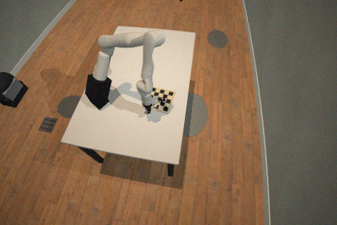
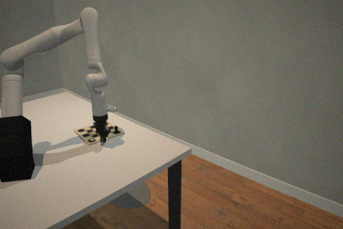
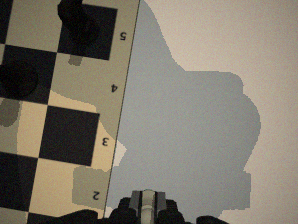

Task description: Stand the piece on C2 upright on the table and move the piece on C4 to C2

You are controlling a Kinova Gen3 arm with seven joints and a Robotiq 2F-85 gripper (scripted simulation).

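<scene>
Holding pale piece (image 2: 103,145) (image 3: 147,212) between fingers: gripper (image 1: 148,111) (image 2: 103,140) (image 3: 148,205) is clamping. Positioning piece over table (image 1: 125,134) (image 2: 120,168) (image 3: 200,145), just beside board (image 1: 173,95) (image 2: 84,139) (image 3: 109,125), near row 2; table contact cannot be told. Dark piece (image 3: 19,79) is standing on row 4; another dark piece (image 2: 116,130) (image 3: 80,25) is occupying row 5.

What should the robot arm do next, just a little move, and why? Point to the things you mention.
I think the gripper (image 1: 148,111) (image 2: 103,139) (image 3: 148,205) should ease down until the pale piece (image 3: 147,212) stands upright on the table (image 1: 107,133) (image 2: 138,161) (image 3: 275,40), before letting go. Its fingers look shut on that piece, and they're low, just beside the board (image 1: 173,95) (image 2: 82,137) (image 3: 129,30), off its squares.
</scene>
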